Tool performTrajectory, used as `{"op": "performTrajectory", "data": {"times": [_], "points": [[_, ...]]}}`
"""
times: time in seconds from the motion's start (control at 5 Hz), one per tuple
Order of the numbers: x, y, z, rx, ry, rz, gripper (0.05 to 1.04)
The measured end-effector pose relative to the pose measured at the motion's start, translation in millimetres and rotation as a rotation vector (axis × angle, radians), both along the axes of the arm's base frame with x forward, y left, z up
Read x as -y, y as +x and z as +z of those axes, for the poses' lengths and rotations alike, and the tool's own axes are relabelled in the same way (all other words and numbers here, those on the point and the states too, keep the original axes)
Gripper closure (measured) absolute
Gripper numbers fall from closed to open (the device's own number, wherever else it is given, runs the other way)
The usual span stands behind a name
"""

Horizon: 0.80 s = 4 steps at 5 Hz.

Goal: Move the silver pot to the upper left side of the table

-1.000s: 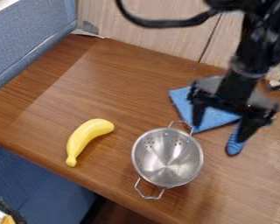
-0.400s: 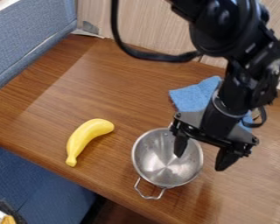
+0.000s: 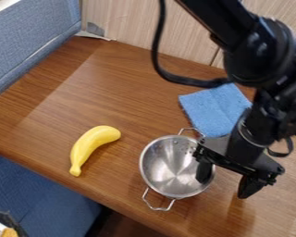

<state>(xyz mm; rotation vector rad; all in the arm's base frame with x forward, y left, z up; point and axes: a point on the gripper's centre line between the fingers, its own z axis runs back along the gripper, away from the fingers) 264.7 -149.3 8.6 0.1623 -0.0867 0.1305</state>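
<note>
Pot from grasp: silver pot (image 3: pixel 166 172) very near, toward 10 o'clock of the end effector (image 3: pixel 225 186), upright on the counter (image 3: pixel 101 102)
Finger spread: well apart, one over the pot's inside by its 4 o'clock rim, one outside
Pot's long axis: through both handles, just short of 1 o'clock to just short of 7
Touching: can't tell from where I stand
Likely next: pinch that wall, then carry toward 11 o'clock
</note>
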Motion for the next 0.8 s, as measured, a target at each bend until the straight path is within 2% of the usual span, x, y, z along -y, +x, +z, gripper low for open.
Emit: {"op": "performTrajectory", "data": {"times": [0.4, 0.6, 0.8], "points": [[-2.1, 2.3, -0.1, 0.036, 0.028, 0.002, 0.726], [-3.4, 1.3, 1.1, 0.036, 0.032, 0.004, 0.921], [-4.4, -0.4, 3.7, 0.036, 0.03, -0.011, 0.983]]}}
